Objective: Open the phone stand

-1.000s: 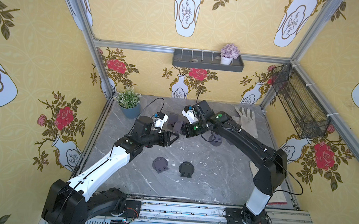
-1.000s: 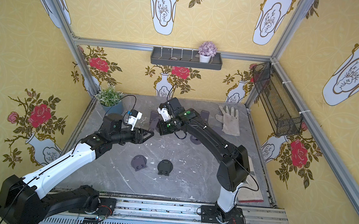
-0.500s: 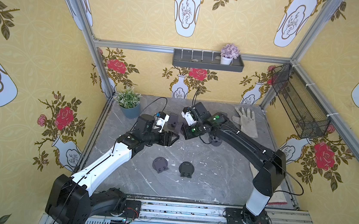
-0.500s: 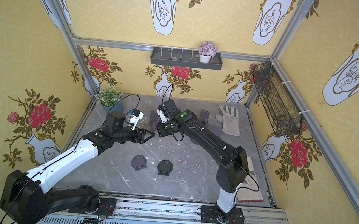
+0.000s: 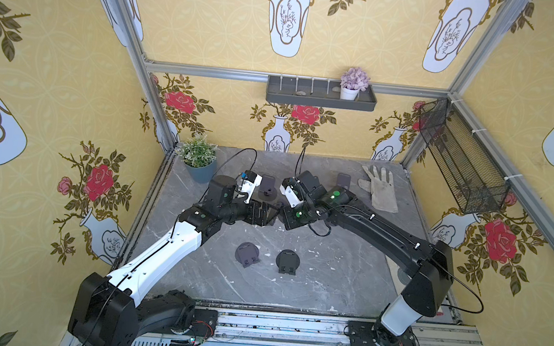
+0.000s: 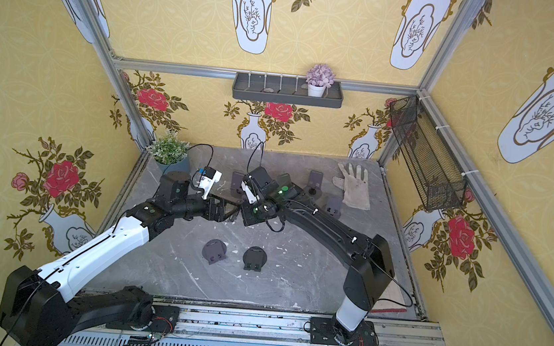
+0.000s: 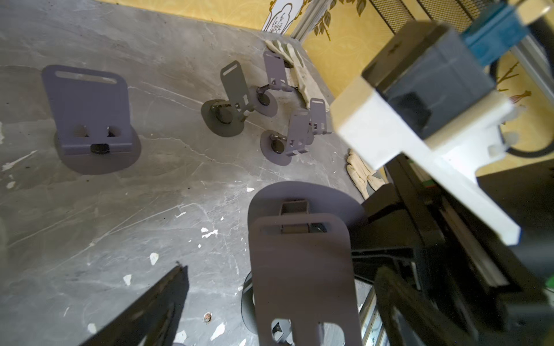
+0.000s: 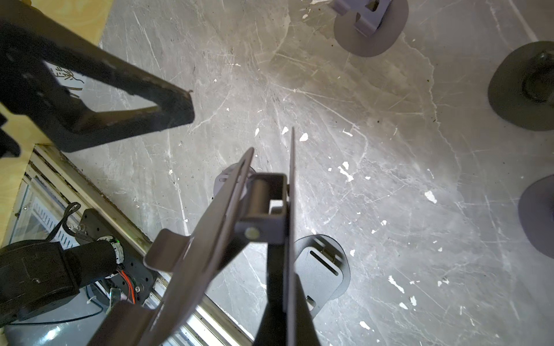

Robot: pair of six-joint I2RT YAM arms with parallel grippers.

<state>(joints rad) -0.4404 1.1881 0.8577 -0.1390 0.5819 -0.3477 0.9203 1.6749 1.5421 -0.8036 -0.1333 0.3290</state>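
Stand: phone stand (image 8: pixel 263 209) held up off the desk (image 5: pixel 345 274), mid-desk, between the arms.
Views: we see its plate and base splayed at the hinge only in the two wrist views; both top views hide it.
Right jaws: clamped on the stand's base.
Left jaws: wide apart, nothing held; one finger (image 8: pixel 126 102) near the stand.
Change: the left jaws were narrower a second ago.
Around: two folded stands (image 5: pixel 247 253) lie flat nearer the front.

Potted plant (image 5: pixel 197 159) sits in the table's (image 5: pixel 325 300) back-left corner, glove (image 5: pixel 379 190) in the back-right. Between them, near the back edge, I make out several upright stands (image 6: pixel 315 179). Toward the front edge, centre: left folded stand (image 5: pixel 247 253) beside right folded stand (image 5: pixel 288 261). Phone stand (image 7: pixel 299 269) hangs over the middle, behind that pair.
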